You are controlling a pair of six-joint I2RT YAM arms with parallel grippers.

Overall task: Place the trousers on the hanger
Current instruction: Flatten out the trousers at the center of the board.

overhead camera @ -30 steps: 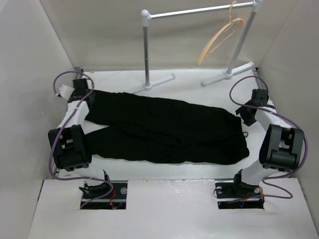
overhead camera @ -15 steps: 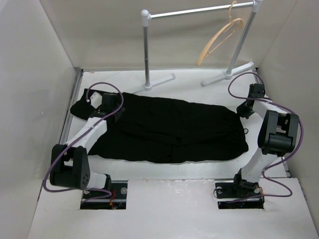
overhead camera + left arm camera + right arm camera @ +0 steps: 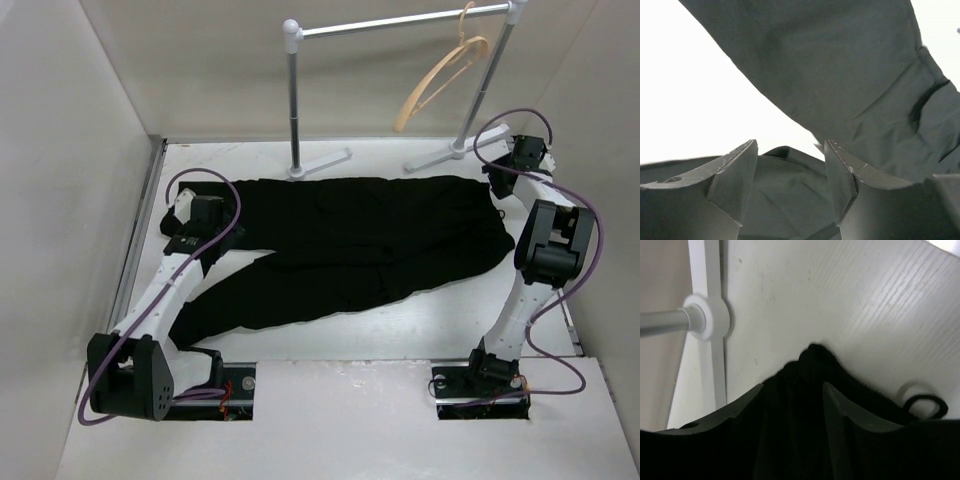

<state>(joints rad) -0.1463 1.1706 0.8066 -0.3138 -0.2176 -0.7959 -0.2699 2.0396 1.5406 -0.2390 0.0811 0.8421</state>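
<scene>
Here the trousers (image 3: 360,240) lie spread across the white bench (image 3: 430,320), waist to the right and legs running left. The far leg runs straight to the left; the near leg slants toward the near-left corner. The hanger (image 3: 440,75) is not on the bench: it hangs by its hook from the right end of the metal rail (image 3: 400,20) at the back, above the cloth and apart from it.

The left pincer (image 3: 188,222) sits low over the left end of the far leg. In its wrist view, the left pincer (image 3: 790,145) has its fingers (image 3: 735,170) apart, with a dark fold of the trousers (image 3: 840,75) in the gap and bare bench beyond the tips; I cannot tell whether that fold is pinched.

The right pincer (image 3: 500,178) is at the waist's far-right corner, near the rail's right foot. From its wrist camera, the right pincer (image 3: 790,385) is open around a bunch of the trousers (image 3: 812,365) that fills the gap and peaks past the tips. A small black cord loop (image 3: 925,407) lies on the bench just beside it, with the rail's foot socket (image 3: 707,317) to the left
</scene>
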